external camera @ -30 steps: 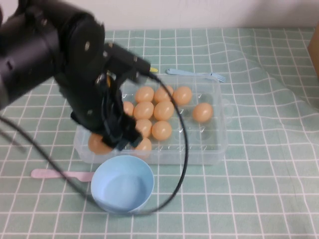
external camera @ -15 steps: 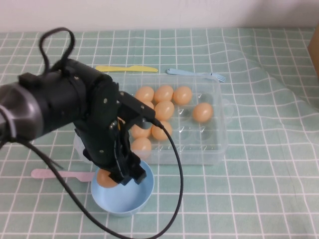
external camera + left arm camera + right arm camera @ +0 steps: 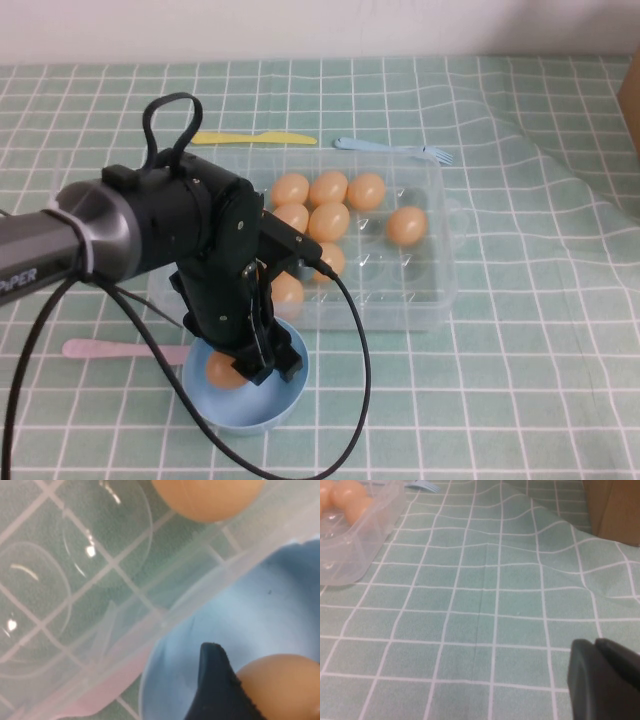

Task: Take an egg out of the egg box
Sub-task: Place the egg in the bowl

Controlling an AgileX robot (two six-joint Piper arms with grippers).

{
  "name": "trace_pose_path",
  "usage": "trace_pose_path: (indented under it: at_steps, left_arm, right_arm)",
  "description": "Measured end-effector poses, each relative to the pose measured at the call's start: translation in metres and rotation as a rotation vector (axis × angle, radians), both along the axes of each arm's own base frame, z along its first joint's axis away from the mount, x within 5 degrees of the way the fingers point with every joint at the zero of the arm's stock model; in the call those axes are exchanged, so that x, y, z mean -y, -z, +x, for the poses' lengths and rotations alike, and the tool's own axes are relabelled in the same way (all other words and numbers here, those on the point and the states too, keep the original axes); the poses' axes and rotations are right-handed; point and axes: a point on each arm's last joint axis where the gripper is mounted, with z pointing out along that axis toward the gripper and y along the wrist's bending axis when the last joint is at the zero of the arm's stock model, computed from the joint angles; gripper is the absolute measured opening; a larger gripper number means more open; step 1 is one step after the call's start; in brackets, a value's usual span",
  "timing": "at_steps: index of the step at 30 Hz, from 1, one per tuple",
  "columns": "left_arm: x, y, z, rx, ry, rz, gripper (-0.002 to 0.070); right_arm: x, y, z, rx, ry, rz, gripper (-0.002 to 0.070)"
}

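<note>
The left gripper (image 3: 243,368), jaws clasping the egg (image 3: 224,372), is hovering in the blue bowl (image 3: 285,396), at six o'clock from the egg box (image 3: 437,262), needing release next; the right gripper (image 3: 605,680) is idling over the desk, jaws shut.

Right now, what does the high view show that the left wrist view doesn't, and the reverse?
High view only: the whole left arm, its left claw down in the blue bowl, the remaining eggs in the egg box, the yellow knife, blue fork and pink spoon.
Left wrist only: empty dimples up close, one dark fingertip against the egg.
Both: egg, bowl, box. The right claw appears only in its own wrist view.
</note>
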Motion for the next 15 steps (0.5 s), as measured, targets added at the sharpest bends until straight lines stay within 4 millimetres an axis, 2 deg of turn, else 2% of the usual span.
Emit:
trace_pose_path:
  at_steps: [10, 15]
  left_arm:
    - [0.0014, 0.009, 0.0034, -0.001, 0.004, 0.014, 0.0351]
    - [0.0015, 0.0098, 0.0036, -0.003, 0.004, 0.015, 0.0416]
  right_arm:
    - [0.0, 0.0, 0.0, 0.0, 0.0, 0.0, -0.0017]
    - [0.0, 0.0, 0.0, 0.0, 0.0, 0.0, -0.0017]
